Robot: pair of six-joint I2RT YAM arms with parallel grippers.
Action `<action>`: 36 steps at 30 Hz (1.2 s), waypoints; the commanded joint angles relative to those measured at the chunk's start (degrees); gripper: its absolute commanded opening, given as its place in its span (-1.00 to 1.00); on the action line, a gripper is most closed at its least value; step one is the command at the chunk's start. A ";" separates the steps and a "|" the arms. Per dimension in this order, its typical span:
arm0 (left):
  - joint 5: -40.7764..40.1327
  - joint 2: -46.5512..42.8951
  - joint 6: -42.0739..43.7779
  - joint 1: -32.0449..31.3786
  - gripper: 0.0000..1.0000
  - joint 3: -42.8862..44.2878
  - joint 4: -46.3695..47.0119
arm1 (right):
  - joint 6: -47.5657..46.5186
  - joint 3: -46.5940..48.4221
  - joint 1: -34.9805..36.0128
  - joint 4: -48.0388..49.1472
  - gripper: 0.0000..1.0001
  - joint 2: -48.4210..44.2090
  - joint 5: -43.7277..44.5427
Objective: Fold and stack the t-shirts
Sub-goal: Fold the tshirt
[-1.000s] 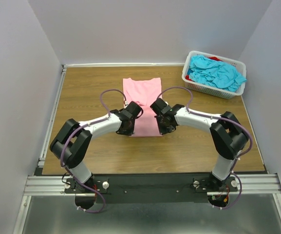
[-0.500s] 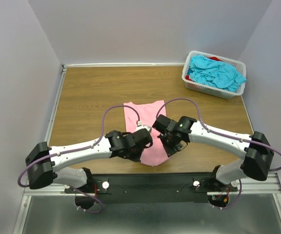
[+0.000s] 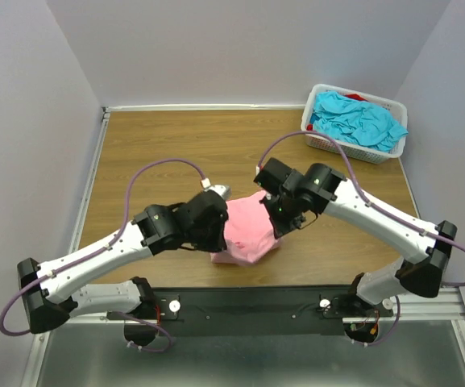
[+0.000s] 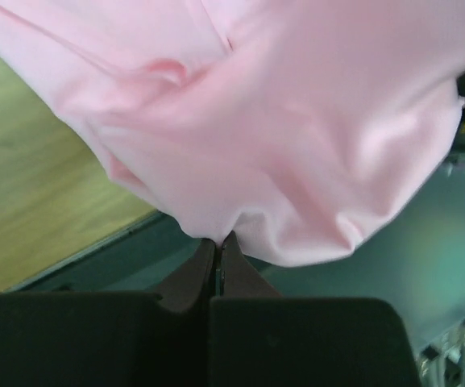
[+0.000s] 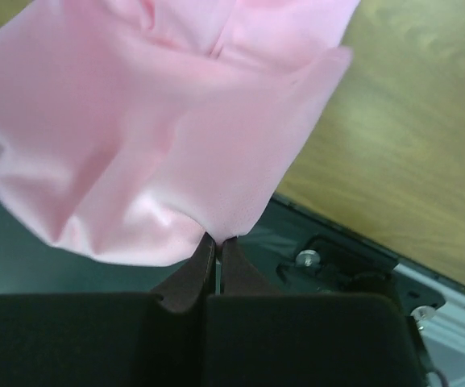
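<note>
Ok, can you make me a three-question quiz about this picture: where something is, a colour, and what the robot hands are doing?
1. Where is the basket?
A. the far right corner of the table
B. its near left corner
C. on the floor
2. What colour is the shirt between the arms?
A. green
B. pink
C. black
3. What are the left gripper and right gripper doing?
A. wide open
B. pinching the shirt
C. inside the basket
Answers: 1 A, it sits at the back by the right wall. 2 B, all views show pink cloth. 3 B, both wrist views show shut fingers clamping cloth.
</note>
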 commanded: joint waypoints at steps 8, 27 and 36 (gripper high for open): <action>9.68 5.25 19.37 29.14 -1.00 -5.82 16.94 | -17.33 11.26 -20.63 7.25 -0.99 17.40 -11.31; 14.88 36.80 26.49 47.79 -1.00 -0.20 39.72 | -22.35 18.56 -34.00 24.93 -0.99 44.39 -21.68; 11.98 33.13 24.48 48.14 -1.00 -3.27 43.49 | -20.59 16.63 -34.00 28.88 -0.77 40.27 -20.37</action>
